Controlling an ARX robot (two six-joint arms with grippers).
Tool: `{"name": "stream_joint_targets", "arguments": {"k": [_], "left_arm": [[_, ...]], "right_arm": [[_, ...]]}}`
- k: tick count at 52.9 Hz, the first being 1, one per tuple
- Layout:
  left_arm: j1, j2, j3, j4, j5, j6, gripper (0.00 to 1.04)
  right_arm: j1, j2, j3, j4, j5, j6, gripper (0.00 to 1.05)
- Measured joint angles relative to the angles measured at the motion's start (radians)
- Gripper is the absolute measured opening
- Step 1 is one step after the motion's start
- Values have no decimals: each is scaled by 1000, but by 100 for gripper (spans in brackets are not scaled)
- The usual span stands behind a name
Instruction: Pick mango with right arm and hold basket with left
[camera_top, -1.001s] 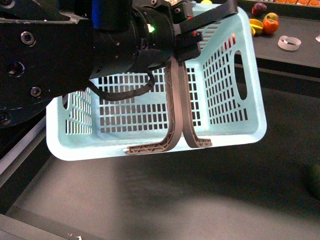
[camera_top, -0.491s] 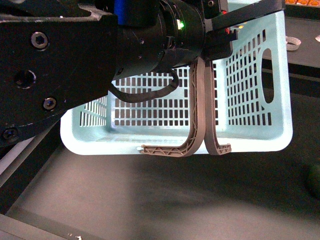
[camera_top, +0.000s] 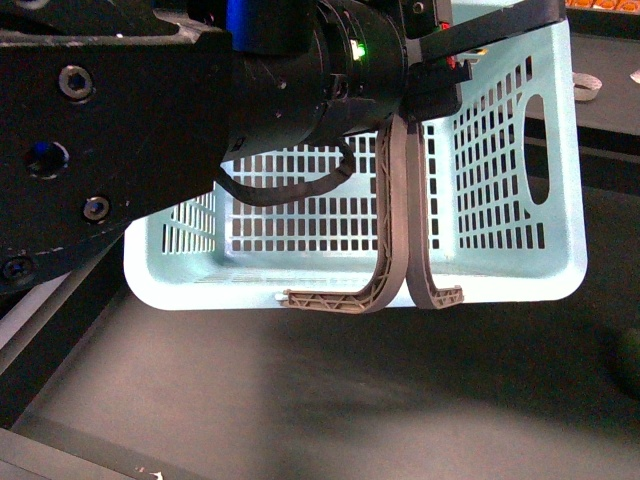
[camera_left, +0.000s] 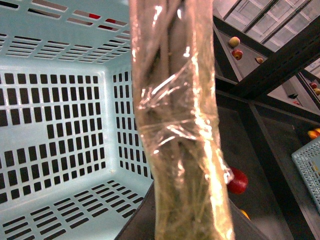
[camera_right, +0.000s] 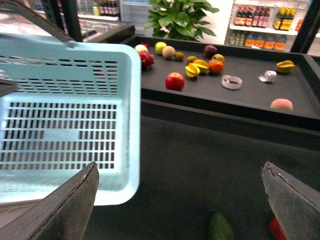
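The pale turquoise basket (camera_top: 500, 285) hangs above the dark floor. Its two grey-brown handles (camera_top: 395, 220) are pulled together up into my left gripper (camera_top: 432, 62), which is shut on them. In the left wrist view the tape-wrapped handle (camera_left: 175, 125) fills the middle, with the empty slotted basket (camera_left: 60, 125) behind it. My right gripper (camera_right: 180, 200) is open above the dark surface, beside the basket's corner (camera_right: 127, 150), with nothing between its fingers (camera_right: 70, 205). I cannot pick out the mango in any view.
A dark green oval fruit (camera_right: 220, 227) lies under my right gripper, with something red (camera_right: 276, 227) beside it. A raised black shelf (camera_right: 250, 107) beyond carries a red apple (camera_right: 175, 81), yellow slices (camera_right: 199, 66) and other fruit. Another red apple (camera_left: 237, 181) lies beside the handle.
The left arm and basket swung right and the basket levelled out about a second ago. Over the last half second they have barely moved.
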Motion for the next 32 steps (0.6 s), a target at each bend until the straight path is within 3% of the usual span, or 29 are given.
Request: {"name": "stream_joint_targets", "arguments": {"k": [8, 19, 32], "left_arm": [[0, 0, -2, 0, 2, -1, 7], [0, -1, -2, 0, -2, -1, 7], [0, -2, -2, 0, 0, 0, 7]], "right_arm": [[-126, 424, 43, 311, -55, -57, 97], [-241, 1047, 156, 656, -31, -116, 97], [-344, 1535, 299, 805, -16, -142, 97]]}}
